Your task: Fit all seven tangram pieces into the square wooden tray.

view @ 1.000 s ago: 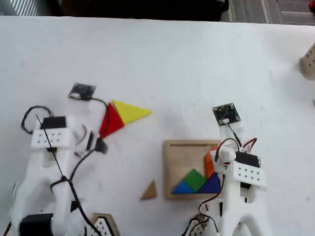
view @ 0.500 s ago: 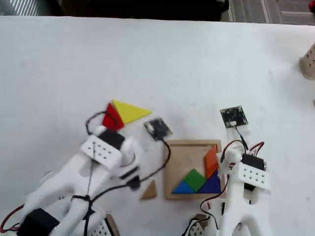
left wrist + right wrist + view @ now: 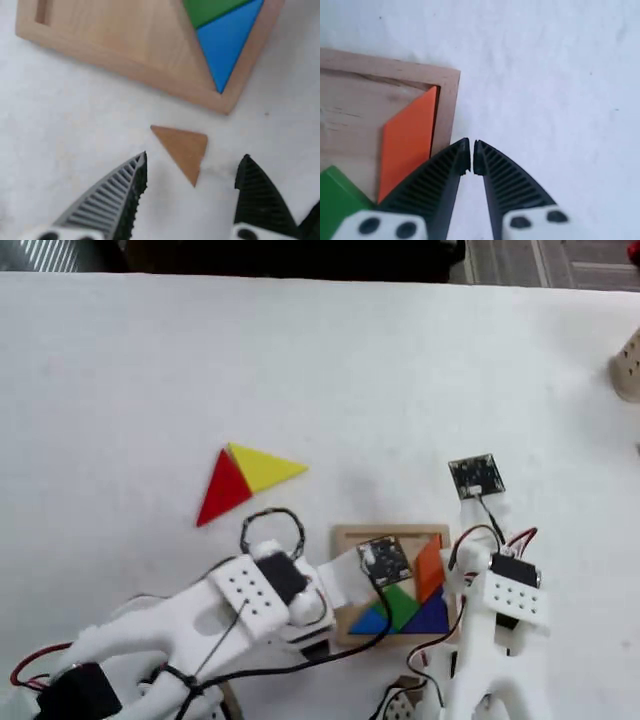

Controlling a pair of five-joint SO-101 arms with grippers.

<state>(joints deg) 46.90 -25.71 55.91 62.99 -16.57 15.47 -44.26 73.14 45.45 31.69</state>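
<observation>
In the tray [image 3: 352, 543] we count four pieces [image 3: 403, 603]; red triangle [image 3: 222, 490], yellow triangle [image 3: 262, 467] and tan triangle [image 3: 183, 148] lie outside, left fingers [image 3: 122, 195] spread about the tan, right fingers [image 3: 447, 167] pinched together, empty.

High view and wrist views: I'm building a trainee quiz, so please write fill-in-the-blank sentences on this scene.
The left gripper is ___ by the tan triangle.
The right gripper is ___.
The red triangle touches the ___ one.
The orange piece lies in the ___.
Missing: open, shut, yellow, tray.
</observation>
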